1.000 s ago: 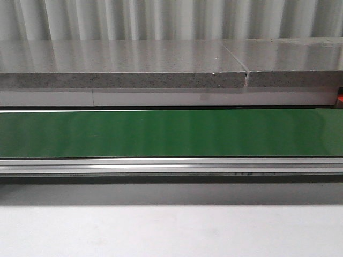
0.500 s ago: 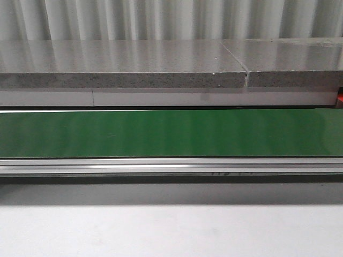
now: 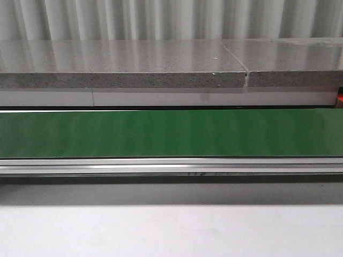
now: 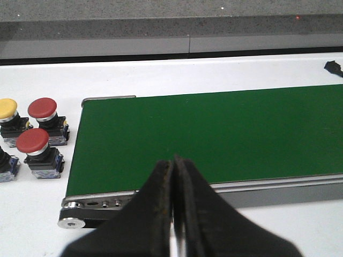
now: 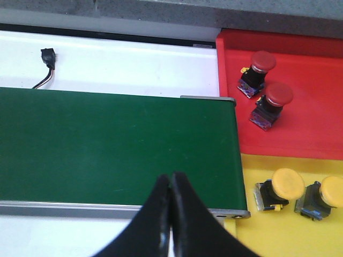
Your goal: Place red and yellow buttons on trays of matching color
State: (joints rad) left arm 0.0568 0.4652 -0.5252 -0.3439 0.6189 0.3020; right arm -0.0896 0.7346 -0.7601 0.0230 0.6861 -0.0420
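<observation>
Red tray (image 5: pixel 316 134): 2 red buttons (image 5: pixel 256 74) (image 5: pixel 272 105). Yellow tray (image 5: pixel 278 235): 2 yellow buttons (image 5: pixel 278 193) (image 5: pixel 324 198). Left gripper (image 4: pixel 174 166) & right gripper (image 5: pixel 170 182) both clenched, empty, over green belt (image 5: pixel 118 144).

a green belt (image 3: pixel 171 133) runs straight across the whole width of the front view, its surface bare. just in front of it lies a silver metal rail (image 3: pixel 171 166), also running edge to edge, with a dark shadowed strip below. nearest the camera is the white worktop (image 3: pixel 171 230). behind the belt sits a grey speckled stone slab (image 3: pixel 118 69) with a seam to the right of centre, and pale ribbed sheeting (image 3: pixel 171 19) stands at the back.
</observation>
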